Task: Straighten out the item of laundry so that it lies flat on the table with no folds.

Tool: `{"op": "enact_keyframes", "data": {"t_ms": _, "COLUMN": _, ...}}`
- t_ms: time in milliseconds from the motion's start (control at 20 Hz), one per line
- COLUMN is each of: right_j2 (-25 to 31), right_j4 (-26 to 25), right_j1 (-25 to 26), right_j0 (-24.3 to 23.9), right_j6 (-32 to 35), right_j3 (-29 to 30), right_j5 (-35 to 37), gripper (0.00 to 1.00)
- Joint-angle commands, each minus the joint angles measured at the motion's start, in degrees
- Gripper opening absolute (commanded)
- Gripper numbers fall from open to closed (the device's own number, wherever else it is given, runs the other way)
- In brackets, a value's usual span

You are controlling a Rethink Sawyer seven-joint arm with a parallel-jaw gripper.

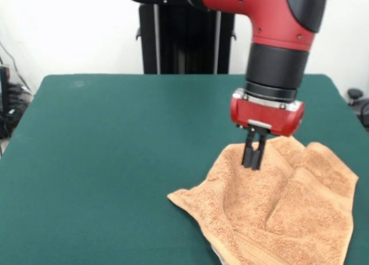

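The orange-tan terry towel [277, 210] lies on the dark green table [115, 155] at the near right of the front view. It is rumpled, with raised ridges and folds across its middle, and its near part runs off the picture's bottom edge. A bit of white-grey label [216, 254] shows under its near left edge. My gripper [252, 164] comes down from the red and black arm above the towel's far left part. Its two black fingers stand close together, with their tips above the cloth and nothing held between them.
The robot's black pedestal [184, 40] stands behind the table's far edge. Cables and dark gear [8, 109] lie off the table's left side, and a dark object [357, 101] sits off its right side.
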Motion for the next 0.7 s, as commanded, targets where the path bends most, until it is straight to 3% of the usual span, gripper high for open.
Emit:
{"op": "enact_keyframes", "data": {"t_ms": 50, "right_j2": 5.67, "right_j4": -5.65, "right_j1": 1.94, "right_j0": -0.58, "right_j6": 2.32, "right_j3": -0.35, "right_j5": 7.70, "gripper": 0.00}}
{"op": "enact_keyframes", "data": {"t_ms": 300, "right_j2": 8.11, "right_j4": -7.57, "right_j1": 5.02, "right_j0": -2.48, "right_j6": 3.85, "right_j3": -2.20, "right_j5": 3.52, "gripper": 0.00}}
{"op": "enact_keyframes", "data": {"t_ms": 700, "right_j2": 10.34, "right_j4": -12.24, "right_j1": 7.00, "right_j0": -6.27, "right_j6": 1.30, "right_j3": -5.65, "right_j5": 3.79, "gripper": 0.00}}
